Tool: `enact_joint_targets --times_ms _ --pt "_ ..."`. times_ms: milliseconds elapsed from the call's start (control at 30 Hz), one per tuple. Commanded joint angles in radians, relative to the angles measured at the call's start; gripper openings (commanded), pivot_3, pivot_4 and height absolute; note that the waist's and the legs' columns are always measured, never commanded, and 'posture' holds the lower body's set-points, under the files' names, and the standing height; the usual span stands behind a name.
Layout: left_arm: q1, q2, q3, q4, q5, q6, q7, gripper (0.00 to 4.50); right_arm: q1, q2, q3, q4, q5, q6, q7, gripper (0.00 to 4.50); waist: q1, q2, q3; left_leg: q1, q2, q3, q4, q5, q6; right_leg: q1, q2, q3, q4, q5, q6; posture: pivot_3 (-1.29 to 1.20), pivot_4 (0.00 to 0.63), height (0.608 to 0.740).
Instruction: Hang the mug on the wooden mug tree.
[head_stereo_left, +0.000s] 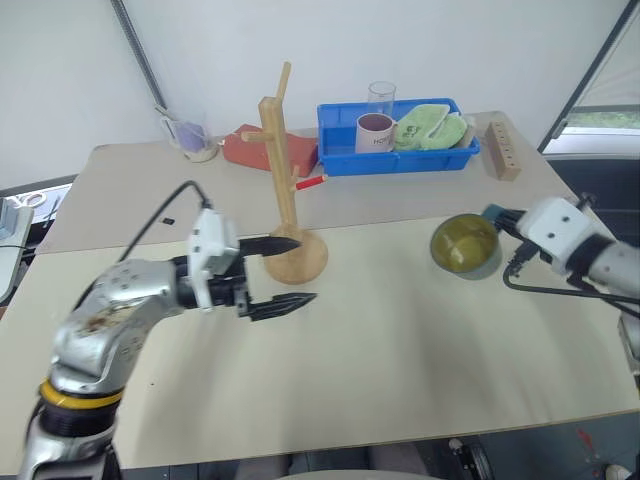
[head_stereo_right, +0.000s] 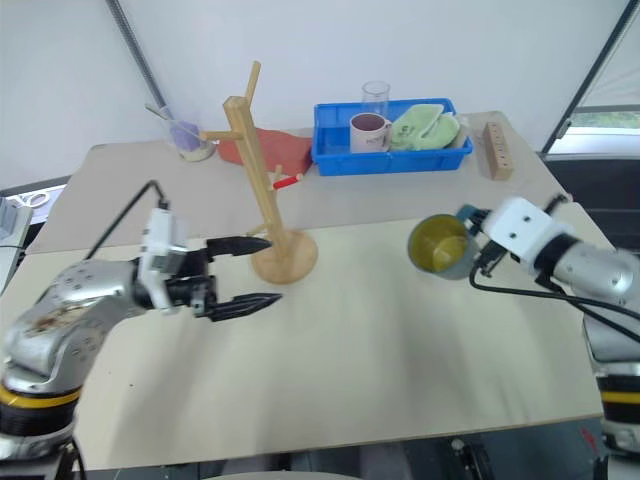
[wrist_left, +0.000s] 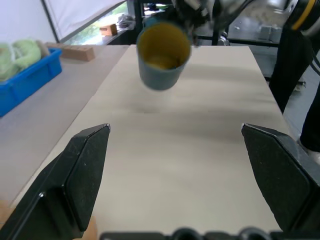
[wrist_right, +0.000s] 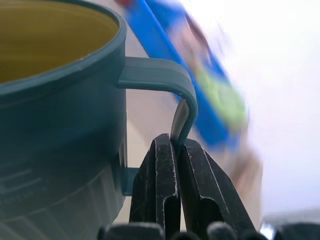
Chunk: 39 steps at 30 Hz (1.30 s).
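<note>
Left tool (head_stereo_left: 292, 271) agape over beige table (head_stereo_left: 400, 340); right tool (wrist_right: 176, 150) pinches mug (head_stereo_left: 465, 245) handle.

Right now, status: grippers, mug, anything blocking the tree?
Right gripper shut on teal-blue, yellow-lined mug by its handle, mug off the table. Left gripper open beside light-wood mug tree. Path clear.

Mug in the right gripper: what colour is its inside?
Yellow inside the mug, teal-blue outside; the left wrist view shows it best.
</note>
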Motion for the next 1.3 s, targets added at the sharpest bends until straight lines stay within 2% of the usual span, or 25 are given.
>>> enact_joint_targets --times_ms 33,233,433,467,767,1300 --pt "0.027 0.033 0.083 -0.003 -0.015 -0.02 0.005 4.5 -0.169 -0.021 0.081 -0.026 0.001 -0.039 0.115 0.02 0.001 -0.001 0.001 0.0 0.0 0.001 0.0 -0.002 -0.003 0.0 -0.001 0.0 0.0 0.0 -0.001 0.0 0.15 0.74" --pt "0.043 0.051 0.108 0.023 0.009 -0.056 0.019 4.5 -0.486 0.088 0.272 0.111 -0.059 -0.084 0.253 0.02 0.01 -0.005 0.003 -0.002 -0.002 0.003 0.0 -0.004 -0.006 -0.001 -0.004 0.0 -0.002 0.0 -0.001 0.0 0.15 0.74" --pt "0.031 0.039 0.091 0.003 -0.002 -0.057 0.047 4.5 -0.668 0.205 0.368 0.29 -0.139 -0.168 0.277 0.02 0.023 -0.004 0.002 -0.003 -0.001 0.003 -0.002 -0.002 -0.004 -0.002 -0.002 0.0 0.0 0.0 -0.001 0.0 0.15 0.74" --pt "0.026 0.038 0.087 0.004 -0.001 -0.058 0.05 4.5 -0.688 0.221 0.375 0.313 -0.149 -0.178 0.276 0.02 0.025 -0.003 0.002 -0.004 0.0 0.003 -0.002 0.001 0.001 -0.002 -0.001 0.0 0.001 0.0 -0.001 0.0 0.15 0.74" --pt "-0.016 0.011 0.092 0.022 -0.041 -0.035 0.087 4.5 -0.81 0.32 0.419 0.489 -0.219 -0.277 0.265 0.02 0.02 0.0 0.0 -0.002 0.001 0.002 -0.003 0.001 0.002 -0.002 0.004 0.003 0.001 0.0 -0.001 0.0 0.15 0.74" --pt "-0.051 0.038 0.103 0.013 -0.071 -0.008 0.142 4.5 -0.949 0.446 0.462 0.71 -0.273 -0.397 0.28 0.02 0.018 0.001 0.0 -0.002 0.003 0.0 -0.003 0.001 0.002 -0.002 0.01 0.009 0.003 0.001 -0.002 0.0 0.15 0.74"
